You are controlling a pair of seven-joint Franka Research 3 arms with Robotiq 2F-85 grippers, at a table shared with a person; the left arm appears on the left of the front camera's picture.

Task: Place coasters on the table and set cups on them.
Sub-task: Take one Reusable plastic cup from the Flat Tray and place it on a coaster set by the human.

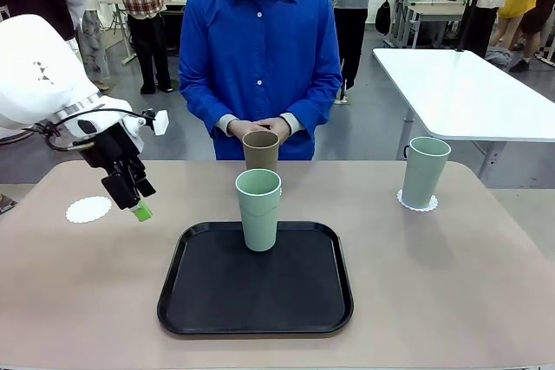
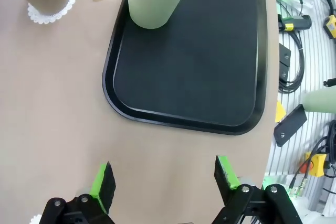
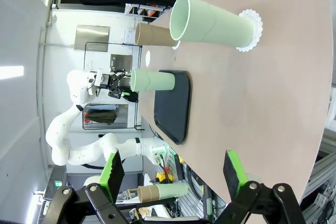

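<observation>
Left gripper spread wide, empty; bare coaster just beside, seemingly apart. Right gripper likewise agape.

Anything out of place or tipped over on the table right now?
Nothing tipped, spilled or damaged. The one oddity: a mint cup stands on the tray, while the left coaster lies bare. The tan cup and the other mint cup sit upright on their coasters.

place: robotics lab | 2 o'clock: white worktable | 12–1 o'clock: people standing by benches | beside table: cables, yellow switch box on ribbed frame
</observation>
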